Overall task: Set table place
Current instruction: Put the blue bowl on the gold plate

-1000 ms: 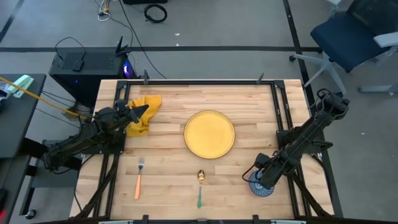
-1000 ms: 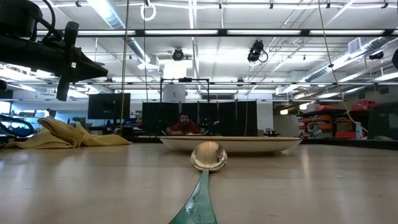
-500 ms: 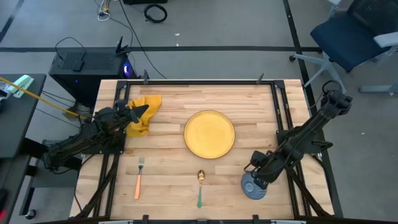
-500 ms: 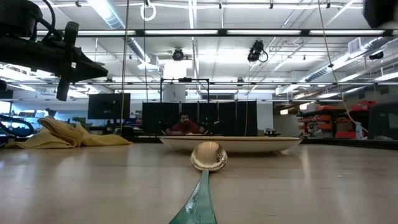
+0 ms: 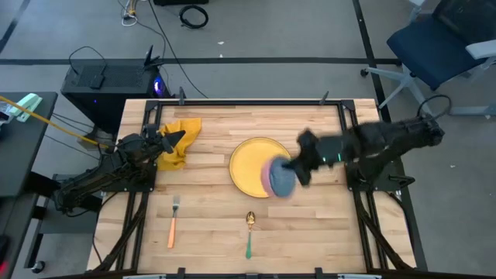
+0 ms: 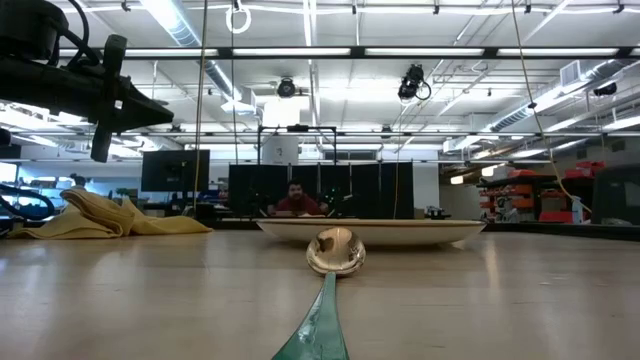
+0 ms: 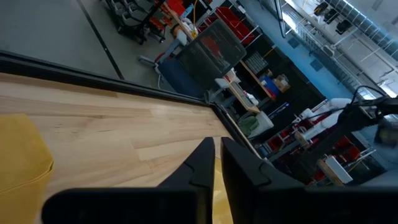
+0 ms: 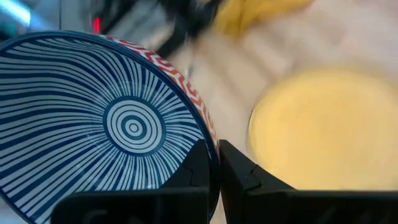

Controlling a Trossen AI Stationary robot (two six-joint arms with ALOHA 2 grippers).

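Note:
A blue-and-white striped bowl (image 5: 280,179) with a red zigzag rim hangs over the right part of the yellow plate (image 5: 249,165), held by my right gripper (image 5: 298,168), which is shut on it. The plate lies flat on the wooden table (image 5: 217,116) and also shows in the low view (image 6: 400,233). My left gripper (image 5: 172,139) hovers, shut and empty, over the crumpled yellow napkin (image 5: 184,132) at the far left. A fork with an orange handle (image 5: 173,222) and a spoon with a green handle (image 5: 249,232) lie near the front edge. My right gripper pinches the bowl's rim (image 8: 208,147) between its two fingers, one finger inside the bowl (image 8: 196,169) and one outside. The arm reaches in from the table's right. The bowl is lifted clear and tipped on its side, its striped hollow facing the wrist camera.
The spoon's bowl (image 6: 335,250) lies close in front of the low camera, the napkin (image 6: 100,214) to its left. A black frame edges the table (image 5: 356,108). A person sits far behind the table (image 6: 295,200). A black desk stands at the left (image 5: 15,155).
My right gripper has lifted the bowl off the table's near right corner and swung it fast toward the far left, until it hangs over the plate's right side. The bowl has tipped from flat onto its side.

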